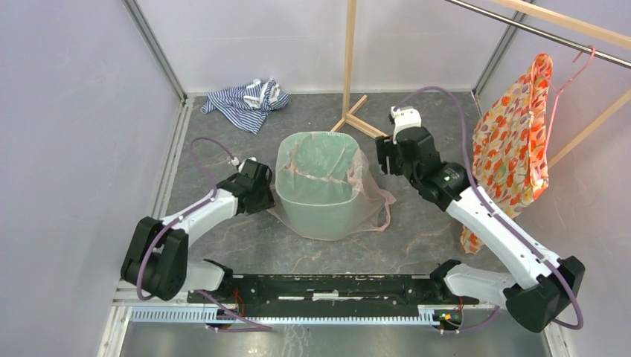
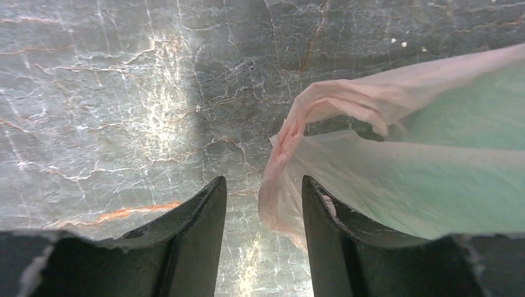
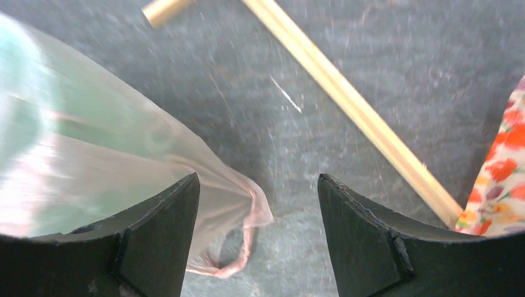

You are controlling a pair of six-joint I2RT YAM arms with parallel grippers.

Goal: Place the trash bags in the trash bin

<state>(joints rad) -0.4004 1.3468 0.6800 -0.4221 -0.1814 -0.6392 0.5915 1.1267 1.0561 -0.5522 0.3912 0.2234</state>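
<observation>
Top: pale pink trash bag (image 1: pixel 370 195) lines the mint-green trash bin (image 1: pixel 320 216), hem draped outside.
Left wrist: left gripper (image 2: pixel 263 182) parted, empty; hem just beside it.
Right wrist: right gripper (image 3: pixel 258 179) parted, empty.
Film likely light, limp, slippery; pinch the bunched hem.

Right wrist view: we find it motion-blurred. Trash bag (image 1: pixel 372 195) veils the wall of the trash bin (image 1: pixel 320 214). Floral garment (image 3: pixel 503 179) is cut by the right edge.
</observation>
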